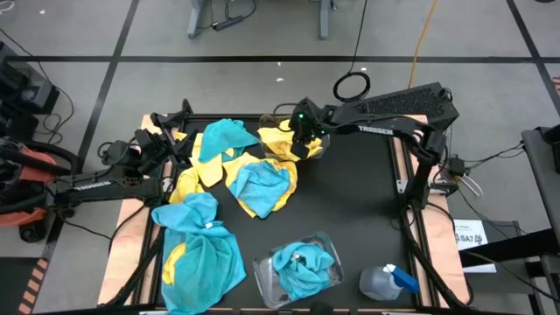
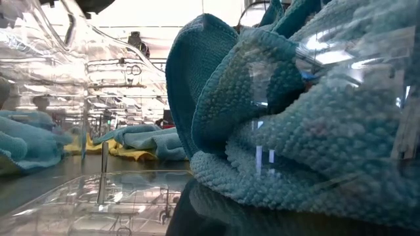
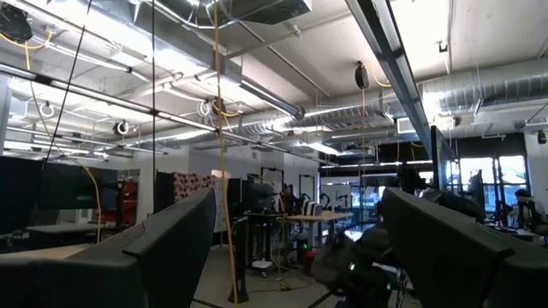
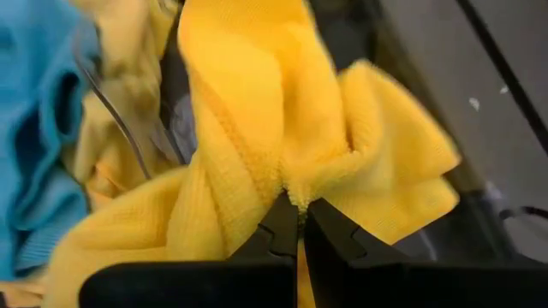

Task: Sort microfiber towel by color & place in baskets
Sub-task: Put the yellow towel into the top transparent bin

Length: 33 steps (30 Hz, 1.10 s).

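Right end effector (image 4: 300, 224) first: we're seeing it clenched on a fold of a yellow towel (image 4: 282, 128), fingertips pinched tight with the cloth bunching above them. In the high view that right end effector (image 1: 306, 140) is hanging at the far middle of the tabletop (image 1: 367, 219), over the far basket (image 1: 302, 150), which is partly buried in yellow cloth.

We're now sweeping over the big stuff: a heap of mixed towels (image 1: 232, 171), yellow and turquoise tangled together, is sprawling across the left half of the tabletop. More turquoise cloth (image 1: 206, 249) is lying at the near left edge. The near basket (image 1: 267, 276) is already holding a turquoise towel (image 1: 302, 262), and a spray bottle (image 1: 385, 282) is sitting just beside it to the right.

Left end effector (image 1: 171, 140) is waiting at the far left by the heap, fingers spread wide and holding nothing.

We're judging these cloths light, limp and grippy, so a pinch on a raised fold or corner should serve, though neighbours may be dragging along from the tangle.
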### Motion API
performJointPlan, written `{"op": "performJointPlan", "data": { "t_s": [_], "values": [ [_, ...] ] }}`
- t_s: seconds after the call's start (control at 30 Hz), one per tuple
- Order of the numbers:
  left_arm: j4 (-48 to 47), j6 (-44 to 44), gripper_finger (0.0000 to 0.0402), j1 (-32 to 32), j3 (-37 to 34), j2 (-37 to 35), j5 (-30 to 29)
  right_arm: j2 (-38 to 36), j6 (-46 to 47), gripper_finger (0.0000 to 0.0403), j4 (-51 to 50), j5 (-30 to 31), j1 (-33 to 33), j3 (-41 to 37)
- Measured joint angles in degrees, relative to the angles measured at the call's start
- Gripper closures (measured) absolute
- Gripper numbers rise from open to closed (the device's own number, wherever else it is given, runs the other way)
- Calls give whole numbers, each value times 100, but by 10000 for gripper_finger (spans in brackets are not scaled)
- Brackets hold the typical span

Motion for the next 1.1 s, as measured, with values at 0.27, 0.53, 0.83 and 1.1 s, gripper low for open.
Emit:
{"op": "performJointPlan", "data": {
  "t_s": [0.27,0.53,0.83,1.1],
  "values": [
    [2,-2,66,0,-2,-2,-2,425,-103,403,7,-2,-4,0],
    [2,-2,66,-2,0,-2,0,638,-74,395,-14,-51,-96,4],
    [0,0,66,0,-2,-2,0,653,-3,361,-91,-50,-144,0],
    [0,0,66,-2,-2,0,0,458,37,298,-89,-24,-111,0]
  ]
}}
